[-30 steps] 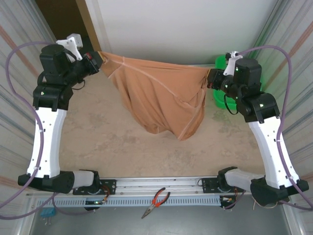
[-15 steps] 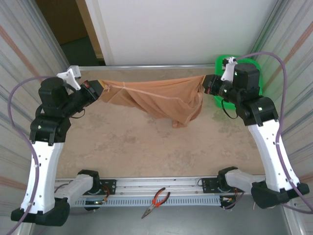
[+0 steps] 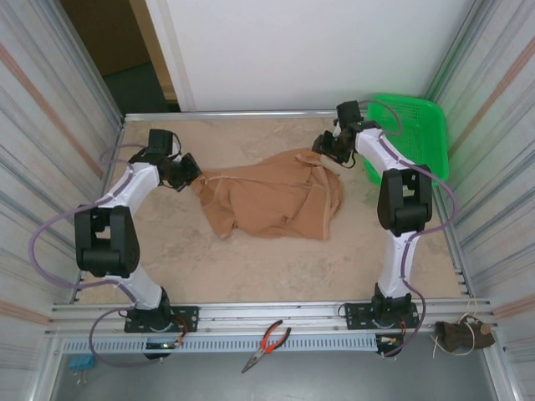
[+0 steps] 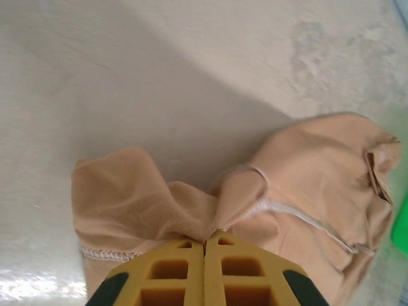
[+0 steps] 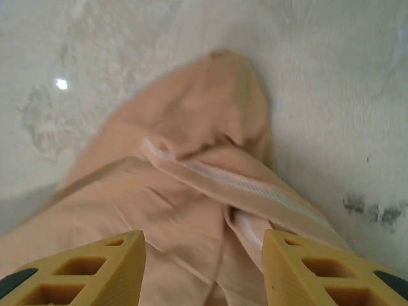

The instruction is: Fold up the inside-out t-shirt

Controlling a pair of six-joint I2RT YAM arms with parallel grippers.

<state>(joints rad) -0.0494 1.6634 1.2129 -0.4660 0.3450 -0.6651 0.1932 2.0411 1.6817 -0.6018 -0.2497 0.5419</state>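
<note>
Tan t-shirt crumpled on table, left of green basket. L pincer pressed together, pinching its edge farthest from basket. R pincer spread above end nearest basket; fabric contact unclear.

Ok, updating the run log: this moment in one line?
left gripper: shut on t-shirt | right gripper: open over t-shirt | t-shirt: crumpled on table

T-shirt on table between left gripper and right gripper; basket at far right corner.

Blurred and cut off at the bottom, right wrist view: t-shirt; pinched fold hidden inside closed left gripper.
</note>
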